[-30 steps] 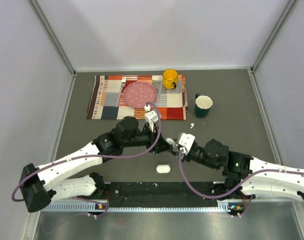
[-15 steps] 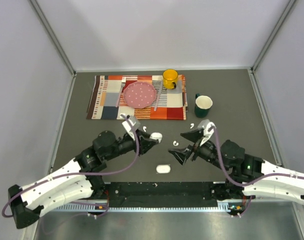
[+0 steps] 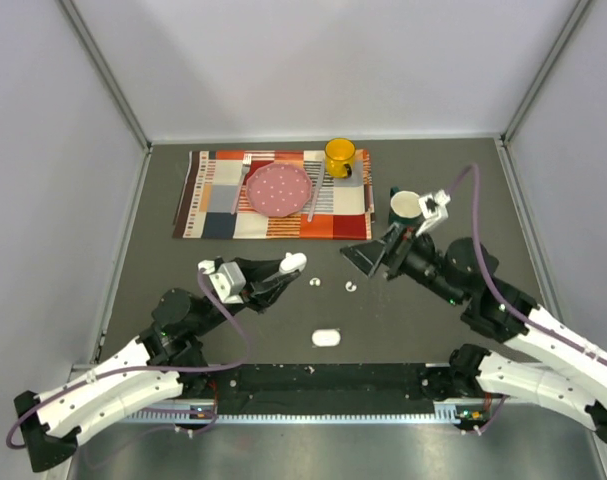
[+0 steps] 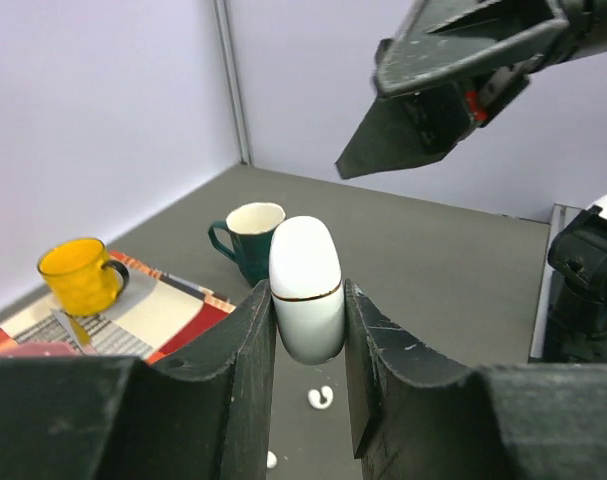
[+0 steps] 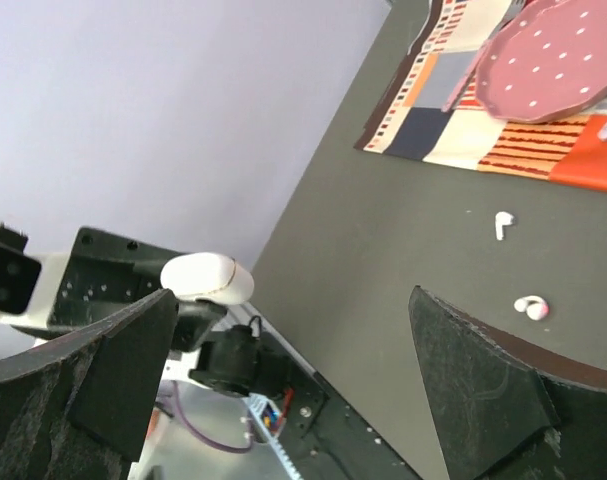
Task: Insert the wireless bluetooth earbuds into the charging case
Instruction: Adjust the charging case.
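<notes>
Left gripper (image 3: 281, 270): clamped on 1 small white oval plastic charging case (image 4: 306, 290), lid closed, upright between its fingers.
Right gripper (image 3: 373, 258): jaws spread wide, holding nothing.
4 tiny white plastic earbuds (image 3: 316, 281): loose on the dark grey tabletop (image 3: 163, 230), 1 just beyond the left fingertips, another just beside the right gripper.
Second white case (image 3: 326, 338): on the tabletop, nearer the arm bases than both grippers.

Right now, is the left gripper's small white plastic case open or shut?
Shut. The small white plastic case shows only a thin closed seam.
</notes>
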Available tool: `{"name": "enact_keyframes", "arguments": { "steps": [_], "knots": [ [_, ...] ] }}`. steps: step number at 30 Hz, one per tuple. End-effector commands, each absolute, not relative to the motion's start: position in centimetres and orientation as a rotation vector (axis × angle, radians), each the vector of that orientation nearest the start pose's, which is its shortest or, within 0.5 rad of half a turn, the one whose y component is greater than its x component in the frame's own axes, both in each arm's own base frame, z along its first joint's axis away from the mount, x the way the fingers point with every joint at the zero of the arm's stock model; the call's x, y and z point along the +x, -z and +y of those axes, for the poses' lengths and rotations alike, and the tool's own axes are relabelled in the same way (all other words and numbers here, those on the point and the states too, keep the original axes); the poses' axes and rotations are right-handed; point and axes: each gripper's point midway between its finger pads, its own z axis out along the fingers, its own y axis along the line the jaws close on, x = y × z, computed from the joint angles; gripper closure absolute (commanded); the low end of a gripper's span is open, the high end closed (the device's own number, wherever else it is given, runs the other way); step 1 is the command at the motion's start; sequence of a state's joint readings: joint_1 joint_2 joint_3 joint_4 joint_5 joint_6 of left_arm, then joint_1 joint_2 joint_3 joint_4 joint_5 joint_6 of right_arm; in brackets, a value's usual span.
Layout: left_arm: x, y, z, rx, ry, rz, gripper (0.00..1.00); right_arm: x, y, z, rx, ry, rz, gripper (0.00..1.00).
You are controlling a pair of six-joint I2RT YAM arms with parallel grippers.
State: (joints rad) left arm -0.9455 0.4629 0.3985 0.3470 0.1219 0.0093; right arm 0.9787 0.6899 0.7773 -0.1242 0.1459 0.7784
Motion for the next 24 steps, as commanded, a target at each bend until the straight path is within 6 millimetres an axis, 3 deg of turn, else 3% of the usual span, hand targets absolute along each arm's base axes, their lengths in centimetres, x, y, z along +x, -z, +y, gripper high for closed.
{"name": "enact_keyframes", "arguments": {
  "steps": [1, 6, 16, 24],
  "knots": [
    [14.6, -35.5, -23.8, 0.698, 0.832, 0.955, 1.0, 15.9, -35.1, 28.1, -0.129, -1.451, 1.816, 0.01],
    [15.1, -35.6, -24.6, 0.712, 0.81, 0.925, 1.0, 15.5, -37.3, 30.2, -0.155, -1.596, 1.821, 0.01],
    [15.6, -36.6, -24.9, 0.674, 0.814, 0.896, 1.0, 16.2, -35.1, 33.3, 0.03, -1.905, 1.863, 0.02],
    [15.5, -37.0, -24.6, 0.652, 0.822, 0.873, 1.0, 16.8, -34.8, 34.1, 0.065, -1.952, 1.866, 0.18]
  ]
}}
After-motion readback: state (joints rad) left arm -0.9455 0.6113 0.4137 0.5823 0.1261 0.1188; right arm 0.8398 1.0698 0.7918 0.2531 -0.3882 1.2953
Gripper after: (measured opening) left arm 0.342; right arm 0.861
